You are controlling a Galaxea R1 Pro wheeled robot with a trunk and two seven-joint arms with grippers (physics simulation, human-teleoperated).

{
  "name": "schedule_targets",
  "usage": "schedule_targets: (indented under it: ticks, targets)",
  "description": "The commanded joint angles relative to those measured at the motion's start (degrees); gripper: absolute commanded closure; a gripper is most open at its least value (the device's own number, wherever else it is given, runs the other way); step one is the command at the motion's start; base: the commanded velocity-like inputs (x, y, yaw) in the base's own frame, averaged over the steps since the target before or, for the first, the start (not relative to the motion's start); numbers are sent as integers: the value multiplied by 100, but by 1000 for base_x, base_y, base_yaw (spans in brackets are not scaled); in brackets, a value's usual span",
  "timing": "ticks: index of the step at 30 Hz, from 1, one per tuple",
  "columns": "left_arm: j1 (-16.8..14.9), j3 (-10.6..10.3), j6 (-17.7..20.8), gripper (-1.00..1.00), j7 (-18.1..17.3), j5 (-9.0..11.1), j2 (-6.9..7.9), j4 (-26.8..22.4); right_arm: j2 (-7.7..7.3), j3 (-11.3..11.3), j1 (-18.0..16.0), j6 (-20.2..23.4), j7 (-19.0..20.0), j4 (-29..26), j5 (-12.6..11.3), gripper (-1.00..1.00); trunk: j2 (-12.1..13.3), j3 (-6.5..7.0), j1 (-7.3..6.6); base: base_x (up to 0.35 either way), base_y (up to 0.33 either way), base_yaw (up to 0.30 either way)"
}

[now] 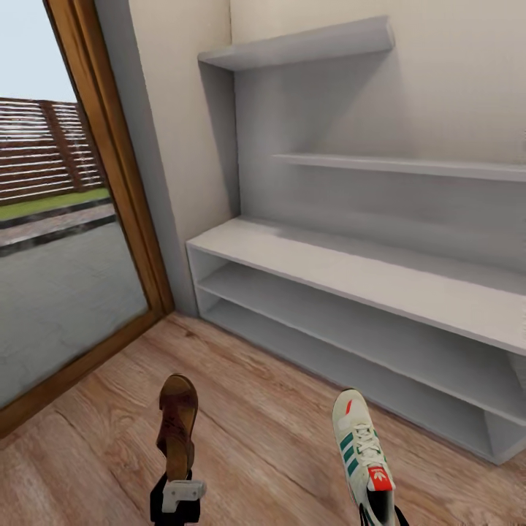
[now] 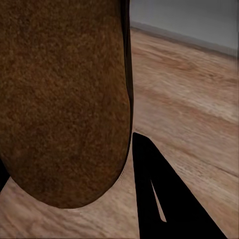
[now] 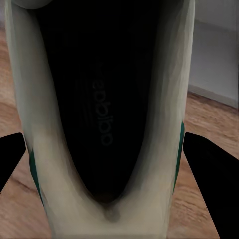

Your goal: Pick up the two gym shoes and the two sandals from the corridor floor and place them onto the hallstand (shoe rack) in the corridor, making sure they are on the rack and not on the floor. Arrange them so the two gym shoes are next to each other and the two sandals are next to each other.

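The left fingers (image 1: 175, 497) are clamped on the heel end of a brown sandal (image 1: 177, 425), which points toward the hallstand above the corridor floor (image 1: 263, 409). The right fingers (image 1: 380, 517) grip the heel of a white gym shoe (image 1: 361, 453); in the right wrist view one dark finger (image 3: 206, 174) sits on each side of it. Beyond both shoes stands the pale grey bench (image 1: 351, 267), with two open shelves beneath and two wall shelves above. A wood-framed glass door (image 1: 124, 168) is at the left.
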Motion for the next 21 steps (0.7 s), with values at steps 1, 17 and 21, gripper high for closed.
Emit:
schedule_targets:
  ticks: [1, 17, 21]
  targets:
    - [-2, 14, -13, 100, 35, -82, -4, 2, 3, -38, -4, -18, 0, 4, 56, 100, -2, -4, 0, 122, 244, -265]
    - [-2, 14, -20, 100, 33, -82, -4, 2, 3, -38, -4, -18, 1, 4, 59, 100, -2, -4, 0, 80, 241, -265]
    - [2, 14, -14, 100, 33, -78, -4, 2, 3, -38, -4, -18, 1, 4, 58, 100, -2, -4, 0, 4, 221, -265]
